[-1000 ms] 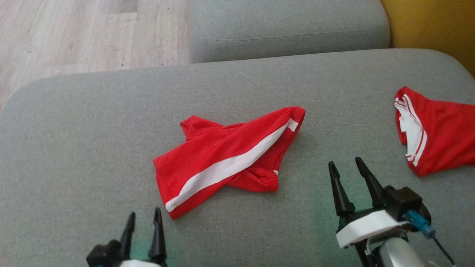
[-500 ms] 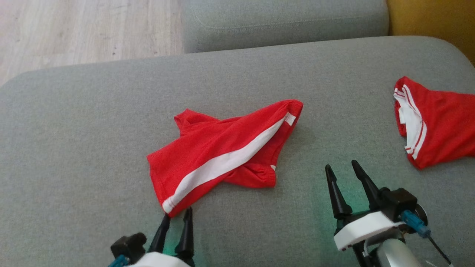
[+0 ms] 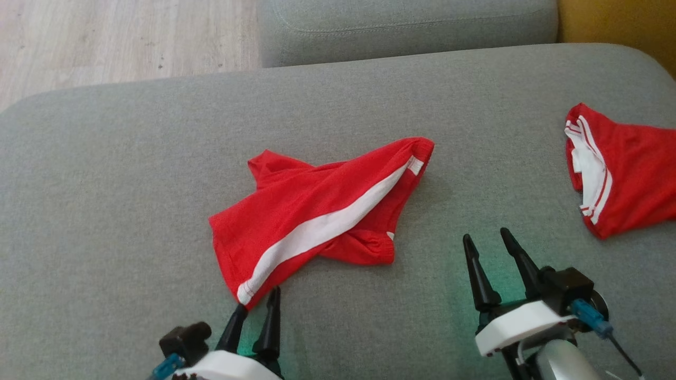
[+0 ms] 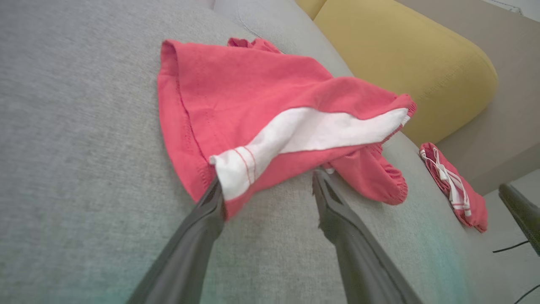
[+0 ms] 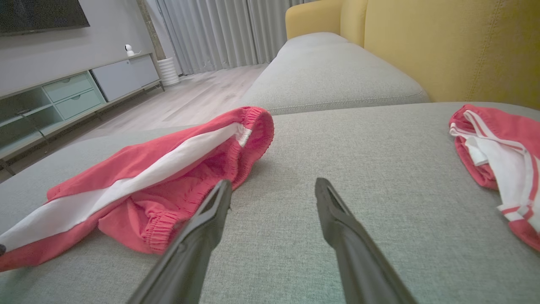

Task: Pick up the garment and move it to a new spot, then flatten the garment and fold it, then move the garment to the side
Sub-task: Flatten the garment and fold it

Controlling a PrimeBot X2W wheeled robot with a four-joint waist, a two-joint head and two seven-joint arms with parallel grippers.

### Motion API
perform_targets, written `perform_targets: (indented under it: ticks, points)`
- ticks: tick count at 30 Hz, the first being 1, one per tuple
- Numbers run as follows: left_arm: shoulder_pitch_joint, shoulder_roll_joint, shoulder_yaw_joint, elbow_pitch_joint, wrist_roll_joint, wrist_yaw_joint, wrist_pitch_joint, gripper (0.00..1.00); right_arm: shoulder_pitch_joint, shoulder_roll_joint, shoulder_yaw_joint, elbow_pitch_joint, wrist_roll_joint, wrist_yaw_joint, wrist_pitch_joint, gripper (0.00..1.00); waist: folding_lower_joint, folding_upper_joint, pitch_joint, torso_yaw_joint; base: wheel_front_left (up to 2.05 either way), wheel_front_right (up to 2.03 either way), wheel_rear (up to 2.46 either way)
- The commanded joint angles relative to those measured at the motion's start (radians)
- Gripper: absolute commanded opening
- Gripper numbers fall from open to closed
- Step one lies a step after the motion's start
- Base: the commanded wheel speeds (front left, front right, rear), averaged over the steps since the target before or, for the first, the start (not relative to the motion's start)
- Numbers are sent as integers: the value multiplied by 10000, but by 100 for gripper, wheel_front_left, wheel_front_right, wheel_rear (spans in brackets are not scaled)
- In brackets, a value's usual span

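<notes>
Head view puts the red shorts point(image 3: 322, 211) in the middle of the grey sofa cushion point(image 3: 105, 184). They are crumpled and lie on a slant, one leg folded over the other, so the white stripe point(image 3: 317, 232) runs from the near hem up to the waistband at the far right. The left gripper point(image 3: 258, 299) sits at the near corner of that hem, its jaws wide and empty. In the left wrist view the corner lies between the two fingers, one of them touching the cloth edge, with nothing pinched yet. That corner looks chosen because it sticks out from the heap and lies flat, an easy edge to nip. The right gripper point(image 3: 486, 235) hovers low over bare cushion to the right of the shorts and apart from them. Its jaws are also spread wide and hold nothing, and it is probably placed to take the waistband end so the cloth lifts evenly. A second red garment point(image 3: 623, 174) lies well apart at the cushion's right edge. The pick-up has not begun.
</notes>
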Motion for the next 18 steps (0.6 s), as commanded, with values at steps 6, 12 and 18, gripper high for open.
perform_targets:
  ticks: [6, 12, 18]
  points:
    - [-533, 306, -81, -574, -239, 16, -51, 100, -535, -3, 270, -252, -44, -6, -67, 100, -1, 0, 66, 68, 0, 0, 0]
    - [-581, 401, -21, -1134, -266, 16, -51, 100, -598, -3, 357, -218, 2, -6, -67, 100, -1, 0, 124, 80, 0, 0, 0]
    - [-642, 573, -284, -1194, -562, 16, -51, 100, -662, -3, 425, -160, 38, -6, -67, 100, -1, 0, 214, 21, 0, 0, 0]
